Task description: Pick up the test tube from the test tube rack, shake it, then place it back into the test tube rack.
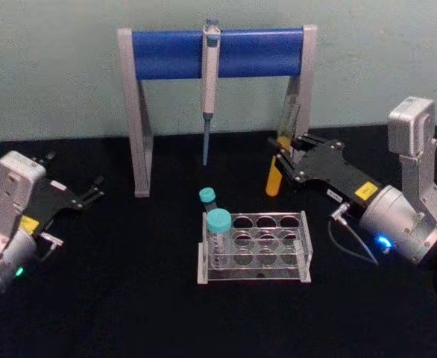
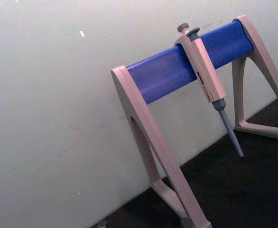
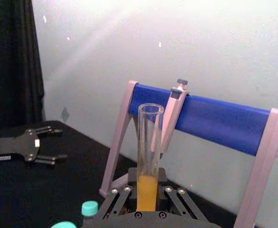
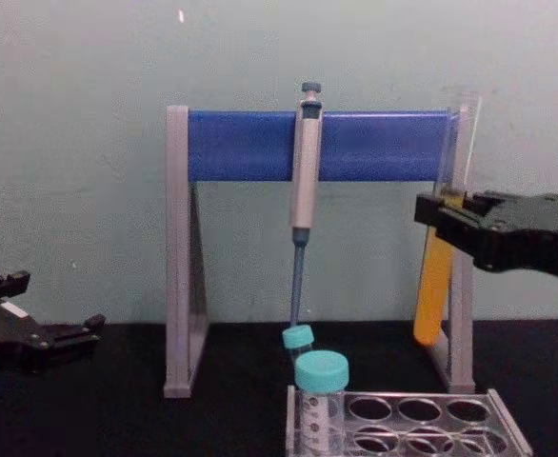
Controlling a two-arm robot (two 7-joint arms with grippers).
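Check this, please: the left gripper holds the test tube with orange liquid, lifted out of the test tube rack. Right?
No, the right gripper holds the test tube with orange liquid, lifted out of the test tube rack; the head view shows it. The left gripper sits open and empty at the left.

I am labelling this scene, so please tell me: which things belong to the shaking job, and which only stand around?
In the job: test tube, held by the right gripper; test tube rack.
Just standing by: pipette, pipette stand, two teal-capped tubes, left gripper parked at left, open.
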